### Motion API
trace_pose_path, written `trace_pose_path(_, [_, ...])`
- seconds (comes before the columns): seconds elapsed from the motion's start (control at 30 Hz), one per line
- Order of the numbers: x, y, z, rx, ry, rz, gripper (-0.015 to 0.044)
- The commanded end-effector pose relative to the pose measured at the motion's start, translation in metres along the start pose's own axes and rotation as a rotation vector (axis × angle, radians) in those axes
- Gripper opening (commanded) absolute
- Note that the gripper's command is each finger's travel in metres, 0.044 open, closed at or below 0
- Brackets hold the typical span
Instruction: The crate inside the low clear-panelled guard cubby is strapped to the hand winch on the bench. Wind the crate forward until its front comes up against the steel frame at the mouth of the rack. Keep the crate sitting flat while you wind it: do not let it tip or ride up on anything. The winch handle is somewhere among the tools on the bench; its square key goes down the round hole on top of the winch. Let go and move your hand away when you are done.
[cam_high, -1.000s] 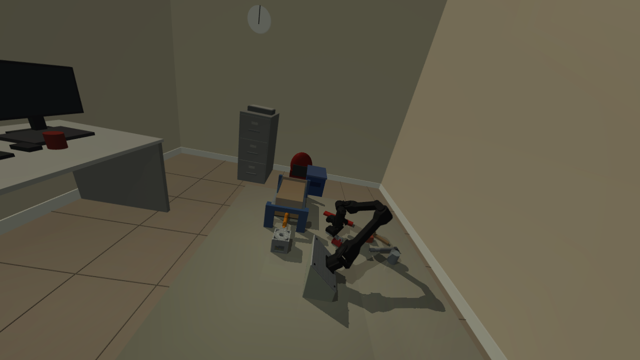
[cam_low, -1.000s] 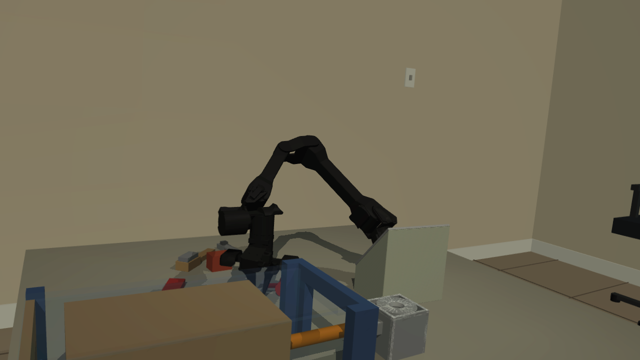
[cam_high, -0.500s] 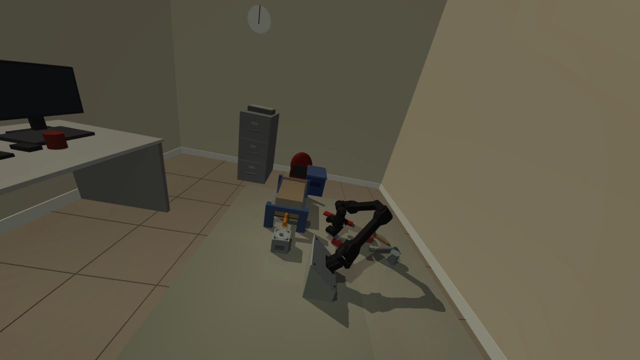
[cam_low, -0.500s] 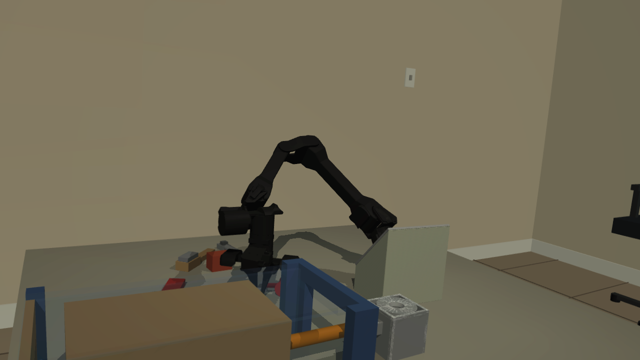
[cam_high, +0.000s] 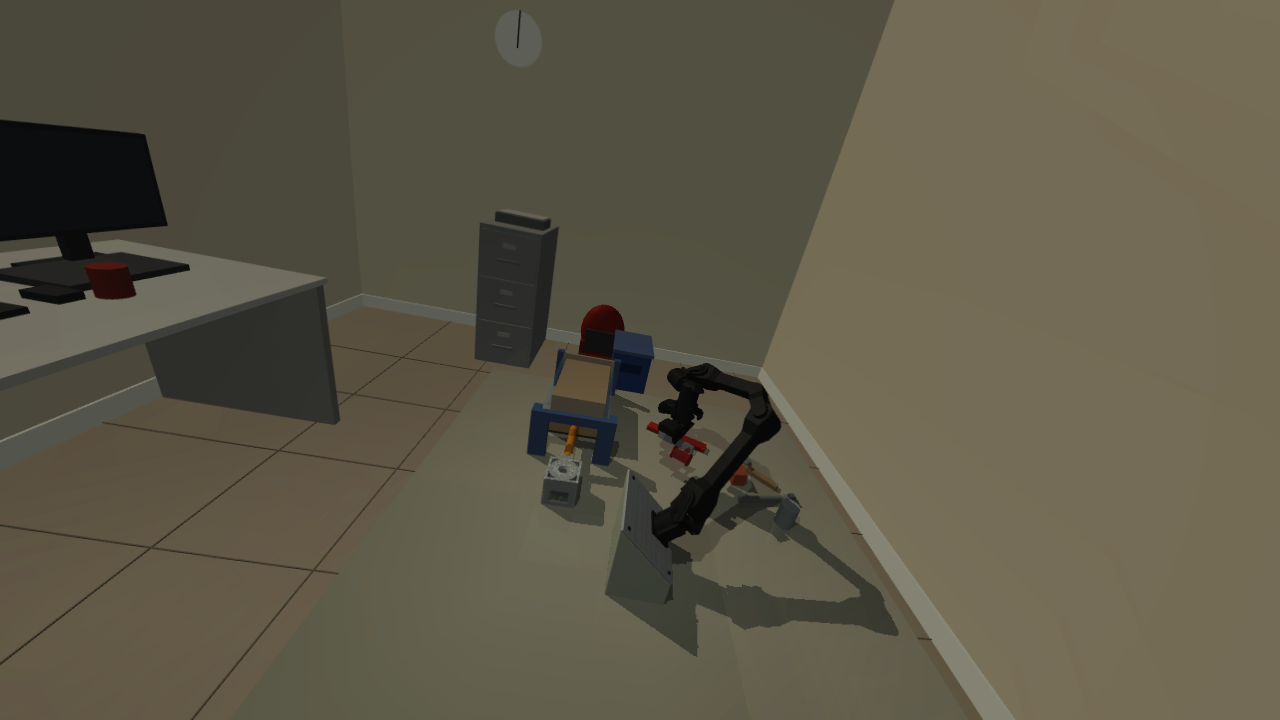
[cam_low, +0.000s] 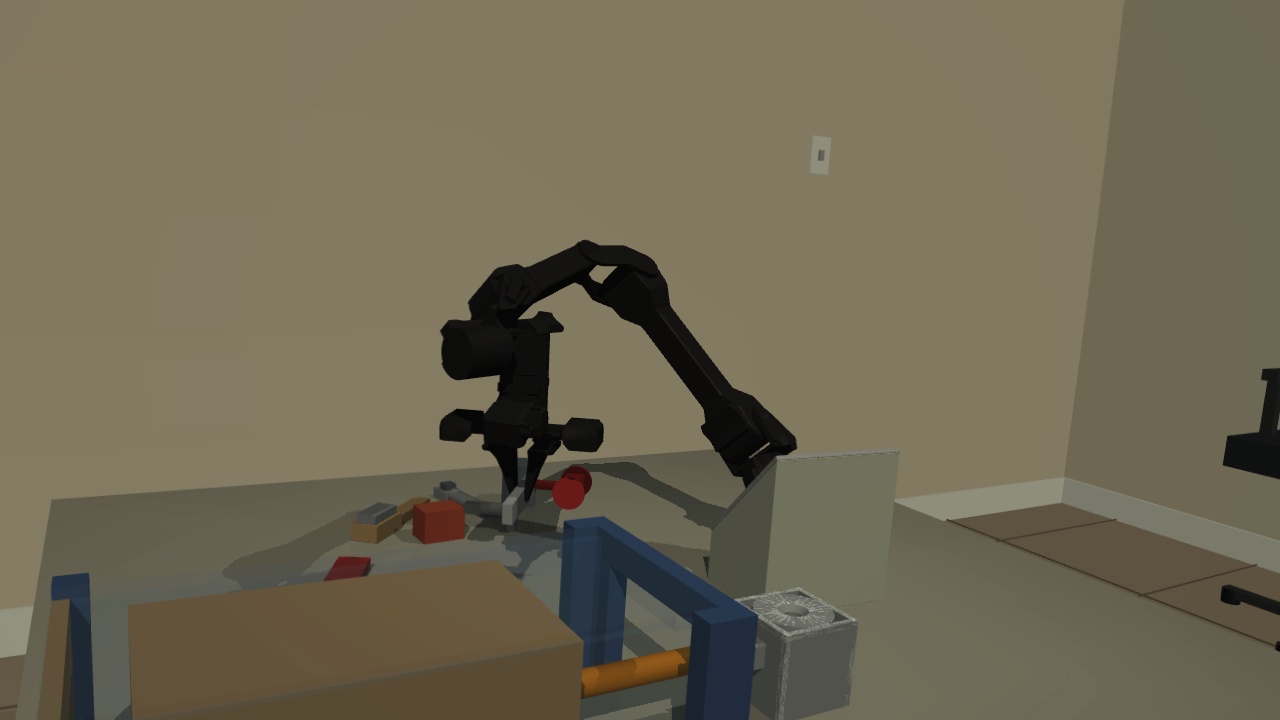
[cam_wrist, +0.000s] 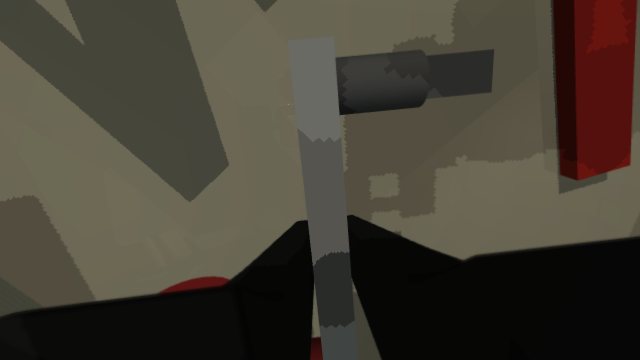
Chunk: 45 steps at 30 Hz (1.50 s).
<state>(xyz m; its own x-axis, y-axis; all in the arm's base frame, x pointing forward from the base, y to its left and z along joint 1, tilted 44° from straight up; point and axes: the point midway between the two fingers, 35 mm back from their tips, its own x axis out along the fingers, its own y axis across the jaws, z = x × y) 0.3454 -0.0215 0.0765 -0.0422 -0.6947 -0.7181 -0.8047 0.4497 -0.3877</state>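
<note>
My gripper (cam_low: 523, 488) (cam_wrist: 326, 230) (cam_high: 680, 438) is shut on the winch handle (cam_low: 512, 507) (cam_wrist: 315, 90), a grey bar with a square key at its far end. It holds the handle a little above the bench among the tools. The brown crate (cam_low: 340, 626) (cam_high: 580, 385) sits flat inside the clear-panelled cubby, behind the blue steel frame (cam_low: 716, 640) (cam_high: 538, 436). An orange strap (cam_low: 635, 671) (cam_high: 571, 437) runs from the crate to the grey winch (cam_low: 801, 644) (cam_high: 562, 480), which has a round hole on top.
Below the gripper lie a red block (cam_low: 438, 521), a flat red piece (cam_low: 347, 566) and a wooden block (cam_low: 380, 521). A red bar (cam_wrist: 592, 85) shows at the wrist view's right. The arm's grey mount plate (cam_low: 805, 528) stands beside the winch.
</note>
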Motion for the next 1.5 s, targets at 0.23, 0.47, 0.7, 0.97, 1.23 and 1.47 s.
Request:
trace_pose_path(0.23, [-0.041, 0.002, -0.006, 0.016, -0.010, -0.011, 0.0000])
trace_pose_path(0.47, [-0.038, 0.006, -0.003, 0.013, -0.006, -0.008, 0.0000])
trace_pose_path(0.7, [-0.047, 0.047, 0.035, 0.078, -0.039, 0.004, 0.0000])
trace_pose_path(0.97, [-0.055, 0.100, 0.069, 0.154, -0.061, 0.020, 0.0000])
trace_pose_path(1.23, [-0.058, 0.157, 0.090, 0.211, -0.058, 0.030, 0.0000])
trace_pose_path(1.47, [-0.057, 0.208, 0.100, 0.256, -0.045, 0.028, 0.0000])
